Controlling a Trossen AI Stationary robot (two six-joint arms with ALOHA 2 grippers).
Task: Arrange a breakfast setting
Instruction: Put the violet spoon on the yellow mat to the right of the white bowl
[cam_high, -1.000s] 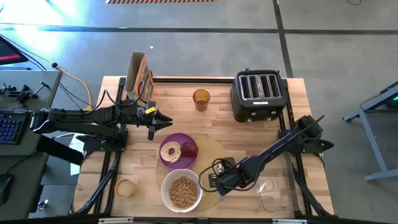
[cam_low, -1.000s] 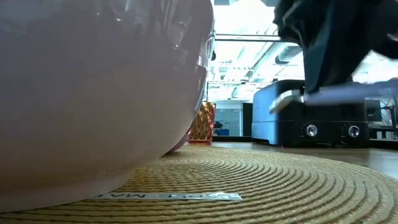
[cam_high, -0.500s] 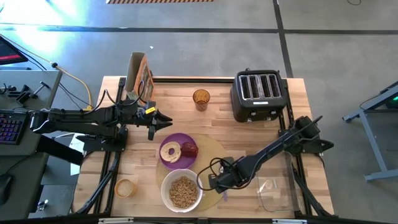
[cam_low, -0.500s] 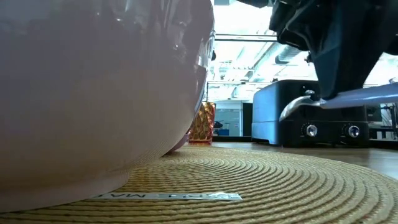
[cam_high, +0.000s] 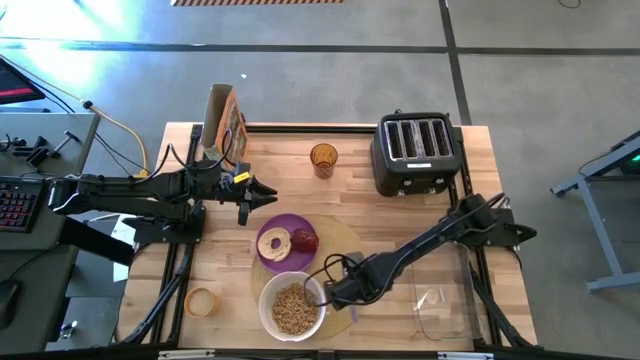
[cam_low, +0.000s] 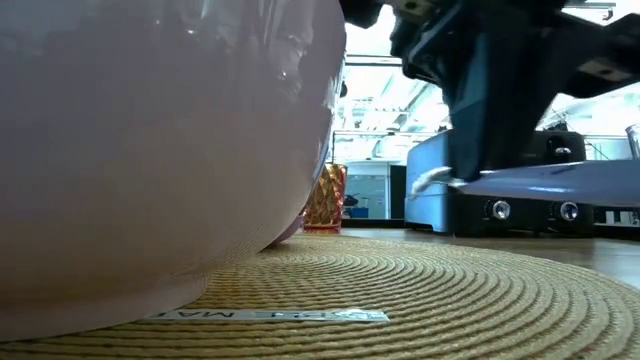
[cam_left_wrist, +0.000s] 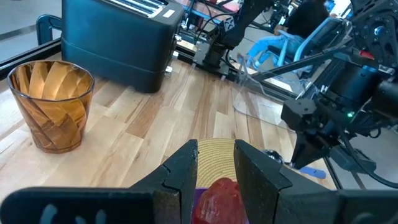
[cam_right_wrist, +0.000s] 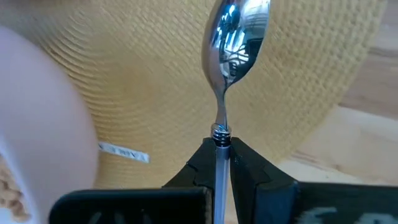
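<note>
My right gripper (cam_high: 335, 292) is shut on a small spoon (cam_right_wrist: 238, 28) with a lavender handle (cam_low: 560, 186). It holds the spoon over the round tan mat (cam_high: 345, 248), just right of the white bowl (cam_high: 292, 308) of brown cereal. The purple plate (cam_high: 285, 245) rests on the mat's far left part and carries the bagel (cam_high: 273, 243) and the red apple (cam_high: 304, 240). My left gripper (cam_high: 262, 197) hovers open and empty behind the plate, and the apple (cam_left_wrist: 217, 193) shows beyond its fingers. My right gripper pinches the spoon's lavender handle (cam_right_wrist: 220, 155) between its two fingers, just behind the metal neck. The fingers come down from above. The spoon lies level, its bowl end (cam_low: 430, 178) forward and clear of the mat (cam_low: 420, 290).
A black four-slot toaster (cam_high: 415, 150) stands at the far right. An amber glass (cam_high: 323, 158) and a cereal box (cam_high: 225, 120) stand along the far edge. A small round jar (cam_high: 202, 301) is at the near left and a clear container (cam_high: 440, 310) at the near right.
My right gripper has carried the spoon toward the table's left, over the mat and closer to the white bowl. The spoon has stayed level and clear of the mat.
</note>
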